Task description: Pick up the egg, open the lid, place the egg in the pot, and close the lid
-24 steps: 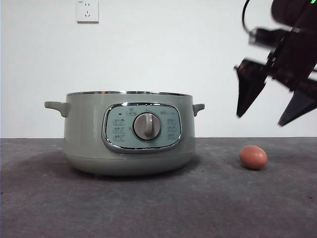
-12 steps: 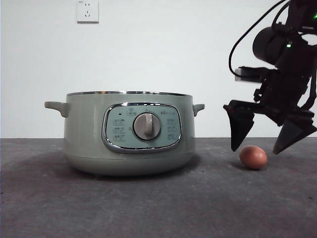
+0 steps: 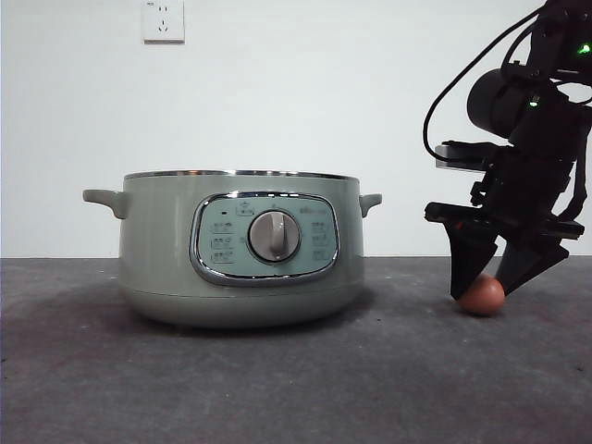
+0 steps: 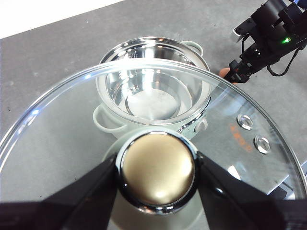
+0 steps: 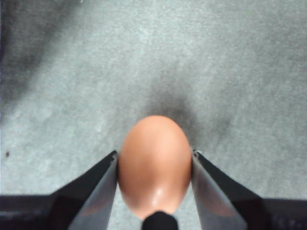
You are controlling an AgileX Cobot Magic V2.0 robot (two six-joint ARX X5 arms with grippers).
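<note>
Egg [image 5: 154, 163] sits pinched in my right pincer [image 3: 487, 277] on the worktop [image 3: 277, 388], unlifted; my left pincer [image 4: 156, 182] grips the lid [image 4: 57, 124] off the open pot [image 3: 239, 250].

Pot [image 3: 240, 250] left on table [image 3: 277, 388], egg [image 3: 483, 296] well apart at right, lid [image 4: 72, 129] above pot.

Smooth-shelled egg [image 5: 153, 165], clear glass lid [image 4: 62, 124], glossy steel-lined pot [image 4: 153, 96], rough matt table [image 3: 296, 388].

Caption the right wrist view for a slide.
Right gripper shut on the egg, which lies on the grey table.
</note>
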